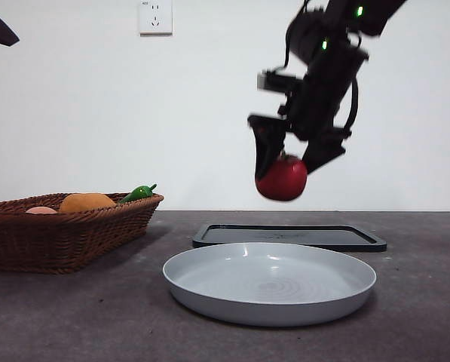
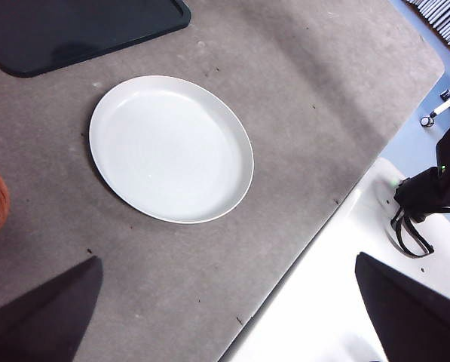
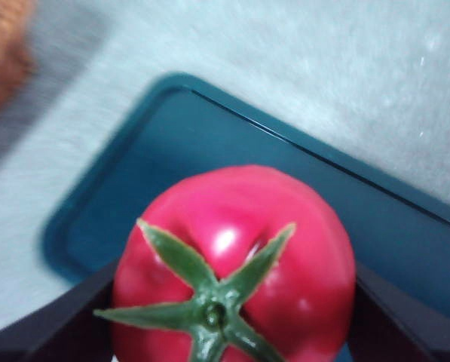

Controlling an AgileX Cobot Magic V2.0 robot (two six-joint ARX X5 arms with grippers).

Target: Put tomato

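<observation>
currently right gripper (image 1: 285, 162) is clamped on the tomato (image 1: 282, 179), held in the air above the dark tray (image 1: 270, 283) – likely for carrying clear of the rim. left gripper (image 2: 225, 317) waits with jaws wide, nothing between.

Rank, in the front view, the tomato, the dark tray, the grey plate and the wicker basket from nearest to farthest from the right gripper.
1. Tomato: held in the right gripper, in the air.
2. Dark tray: on the table below it; the right wrist view shows it directly beneath.
3. Grey plate: lower, in front of the tray.
4. Wicker basket: far off, at the table's other side.
</observation>
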